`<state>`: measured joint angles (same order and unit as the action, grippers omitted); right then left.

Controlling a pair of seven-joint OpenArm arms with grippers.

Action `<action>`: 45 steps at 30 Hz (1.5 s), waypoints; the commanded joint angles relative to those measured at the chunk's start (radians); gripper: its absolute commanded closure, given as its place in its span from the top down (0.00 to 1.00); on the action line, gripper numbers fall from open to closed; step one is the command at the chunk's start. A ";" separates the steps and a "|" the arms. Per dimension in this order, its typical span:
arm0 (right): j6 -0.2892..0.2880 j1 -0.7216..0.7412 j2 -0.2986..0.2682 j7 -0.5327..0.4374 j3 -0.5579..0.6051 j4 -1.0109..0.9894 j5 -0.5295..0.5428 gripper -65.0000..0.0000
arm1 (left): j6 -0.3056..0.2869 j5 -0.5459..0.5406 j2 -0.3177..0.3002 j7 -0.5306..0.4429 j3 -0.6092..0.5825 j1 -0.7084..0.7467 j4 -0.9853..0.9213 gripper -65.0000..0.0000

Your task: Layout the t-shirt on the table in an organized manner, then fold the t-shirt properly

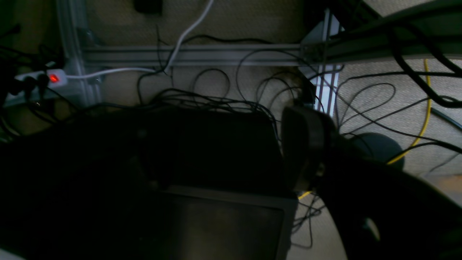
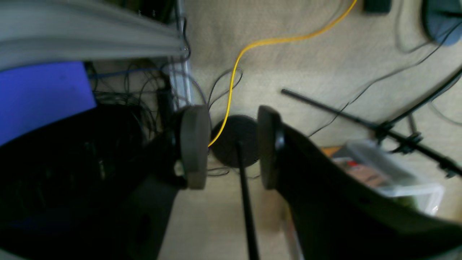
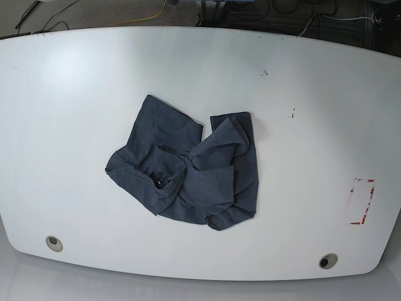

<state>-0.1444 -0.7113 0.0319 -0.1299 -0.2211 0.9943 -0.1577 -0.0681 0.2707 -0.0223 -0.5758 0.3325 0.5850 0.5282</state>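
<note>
The t-shirt [image 3: 188, 169] lies crumpled in a dark heap near the middle of the white table [image 3: 75, 94], plain side showing, folded over itself with no lettering visible. Neither arm appears in the base view. Both wrist cameras look down past the table at the carpeted floor. My right gripper [image 2: 231, 144] is open, its two pads apart with only floor and a round stand base between them. My left gripper [image 1: 231, 151] sits in deep shadow. One finger [image 1: 305, 144] shows with nothing against it, and the other is lost in the dark.
A red tape outline [image 3: 362, 202] marks the table's right side, and grommet holes [image 3: 54, 243] [image 3: 327, 261] sit near its front edge. On the floor are tangled black cables [image 1: 216, 101], a yellow cable [image 2: 252, 45], a lit power strip [image 1: 54, 77] and a clear plastic box [image 2: 389, 173].
</note>
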 commanded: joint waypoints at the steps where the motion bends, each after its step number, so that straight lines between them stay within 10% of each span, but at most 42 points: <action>1: -0.002 -0.055 0.004 -0.009 0.025 0.051 0.002 0.34 | 0.004 -0.026 -0.005 -0.017 0.001 0.054 0.059 0.64; 13: -0.001 -0.213 0.010 -0.009 0.084 0.277 0.005 0.34 | 0.000 -0.126 0.022 -0.017 0.000 0.226 0.327 0.64; 25: 0.067 -0.353 0.004 -0.009 0.125 0.507 0.007 0.34 | -0.134 -0.244 0.035 -0.017 0.003 0.367 0.571 0.64; 45: 0.067 -0.505 0.010 -0.009 0.128 0.828 0.008 0.34 | -0.137 -0.251 0.029 -0.017 0.052 0.508 0.956 0.64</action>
<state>-0.0780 -1.1816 0.0418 -0.1223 -0.0914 1.7821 -0.1535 -0.2100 0.0296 0.0113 -0.5648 0.3595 1.0691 1.4467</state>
